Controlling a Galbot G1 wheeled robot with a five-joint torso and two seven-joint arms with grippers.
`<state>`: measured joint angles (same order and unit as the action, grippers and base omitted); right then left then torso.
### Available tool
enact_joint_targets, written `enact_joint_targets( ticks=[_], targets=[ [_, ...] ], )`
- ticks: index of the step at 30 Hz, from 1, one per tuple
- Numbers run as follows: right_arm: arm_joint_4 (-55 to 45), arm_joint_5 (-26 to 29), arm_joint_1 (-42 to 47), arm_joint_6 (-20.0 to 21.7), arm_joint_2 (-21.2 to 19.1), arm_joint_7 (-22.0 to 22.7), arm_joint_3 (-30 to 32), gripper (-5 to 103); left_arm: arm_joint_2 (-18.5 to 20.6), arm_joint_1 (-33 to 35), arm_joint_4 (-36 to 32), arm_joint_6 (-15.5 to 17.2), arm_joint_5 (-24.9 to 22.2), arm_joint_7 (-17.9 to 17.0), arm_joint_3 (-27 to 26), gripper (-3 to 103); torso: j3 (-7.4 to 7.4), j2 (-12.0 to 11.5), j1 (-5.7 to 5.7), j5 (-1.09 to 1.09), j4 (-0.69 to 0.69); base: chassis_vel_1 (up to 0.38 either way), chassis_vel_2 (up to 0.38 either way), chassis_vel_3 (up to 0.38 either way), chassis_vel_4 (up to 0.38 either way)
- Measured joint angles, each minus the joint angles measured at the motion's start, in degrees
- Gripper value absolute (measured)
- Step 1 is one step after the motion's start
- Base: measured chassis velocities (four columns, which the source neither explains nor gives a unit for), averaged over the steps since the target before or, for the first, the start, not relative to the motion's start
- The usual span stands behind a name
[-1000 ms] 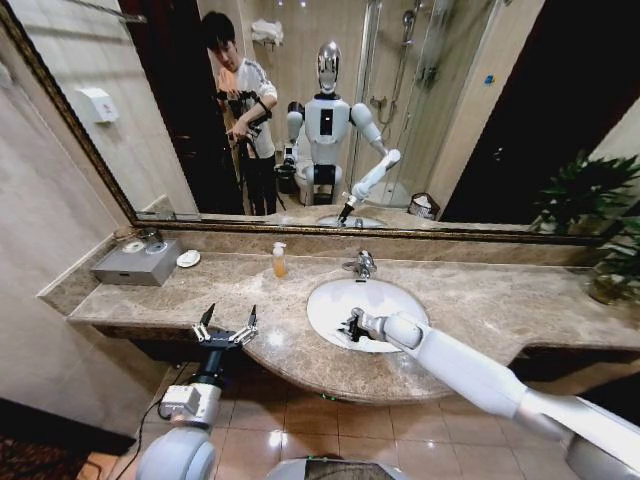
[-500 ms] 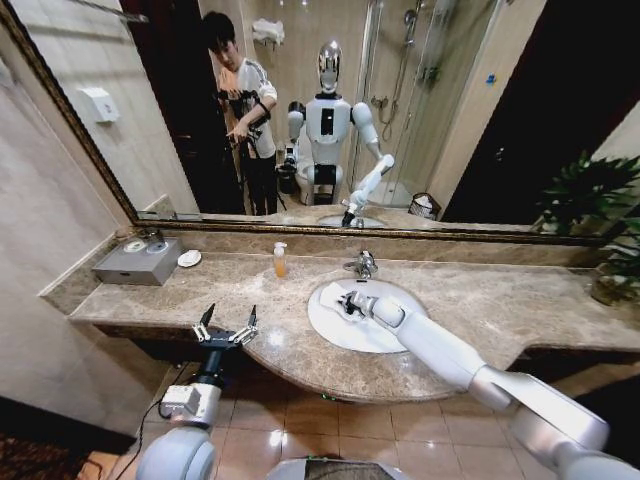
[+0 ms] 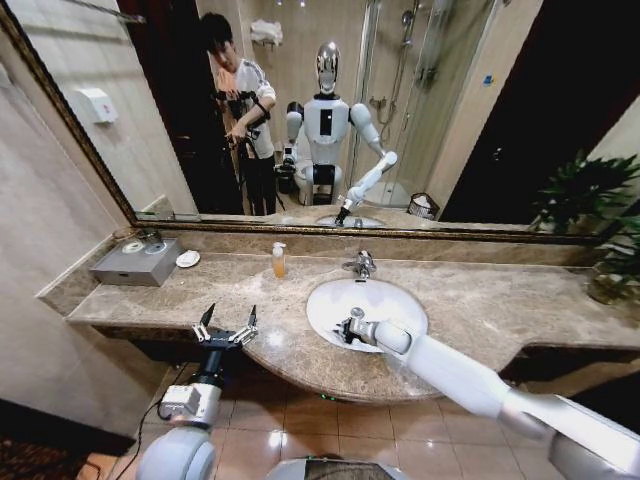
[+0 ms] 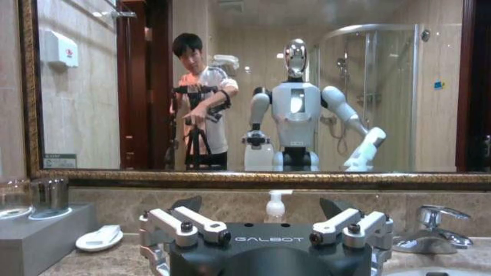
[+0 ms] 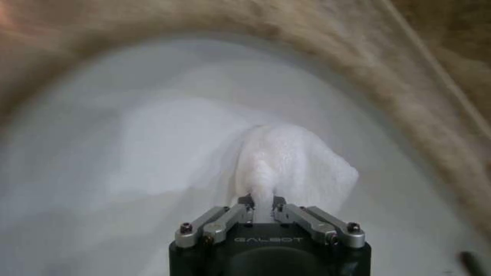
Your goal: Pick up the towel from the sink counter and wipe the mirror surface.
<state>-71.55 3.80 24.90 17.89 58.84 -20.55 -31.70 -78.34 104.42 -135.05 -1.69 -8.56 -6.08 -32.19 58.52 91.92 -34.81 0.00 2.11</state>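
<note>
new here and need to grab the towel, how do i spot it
Start at the long marble counter under the big mirror and find the white oval basin below the tap. Over that basin, the right pincer is shut on the towel. It is the one soft, bunched white cloth there, hanging from the pincer.

- towel [image 5: 295,167]: white terry cloth, nubby, matt
- sink counter [image 3: 480,300]: speckled beige-brown marble, polished, glare spots
- basin [image 3: 385,300]: smooth glossy white ceramic
- faucet [image 3: 363,264]: bright chrome metal
- mirror [image 3: 450,110]: reflective glass; frame dark bronze, textured
</note>
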Motion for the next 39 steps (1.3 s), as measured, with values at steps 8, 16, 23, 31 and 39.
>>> enact_joint_targets(
  ticks=[8, 16, 23, 31, 39],
  targets=[
    [5.73, -1.70, 0.10, -1.67, 1.61, 2.12, 2.95, 9, 0.00, 0.00, 0.00, 0.00, 0.00, 0.00, 0.00, 100, 0.01, -0.01, -0.01, 0.01, -0.04, 0.000, 0.000, 0.000, 0.000],
    [-7.86, 1.58, 4.24, 1.82, -6.08, -1.16, 0.38, 9, 0.00, 0.01, 0.00, 0.00, 0.00, 0.00, 0.00, 100, 0.00, 0.00, 0.00, -0.01, -0.08, 0.000, 0.000, 0.000, 0.000],
    [-5.47, 0.15, 4.47, 0.72, -5.39, -1.68, 2.62, 9, 0.00, 0.00, 0.00, 0.00, 0.00, 0.00, 0.00, 100, 0.00, 0.00, 0.01, 0.01, -0.03, 0.000, 0.000, 0.000, 0.000],
    [6.95, -4.51, 1.87, -3.62, -1.95, -2.17, 9.16, 9, 0.00, 0.00, 0.00, 0.00, 0.00, 0.00, 0.00, 100, 0.00, 0.00, -0.01, 0.00, -0.04, 0.000, 0.000, 0.000, 0.000],
    [-1.76, -3.55, 6.12, -3.30, -8.96, -4.52, 8.70, 9, 0.00, 0.00, 0.00, 0.00, 0.00, -0.01, 0.00, 100, 0.00, 0.00, -0.01, -0.02, -0.09, 0.000, 0.000, 0.000, 0.000]
  ],
)
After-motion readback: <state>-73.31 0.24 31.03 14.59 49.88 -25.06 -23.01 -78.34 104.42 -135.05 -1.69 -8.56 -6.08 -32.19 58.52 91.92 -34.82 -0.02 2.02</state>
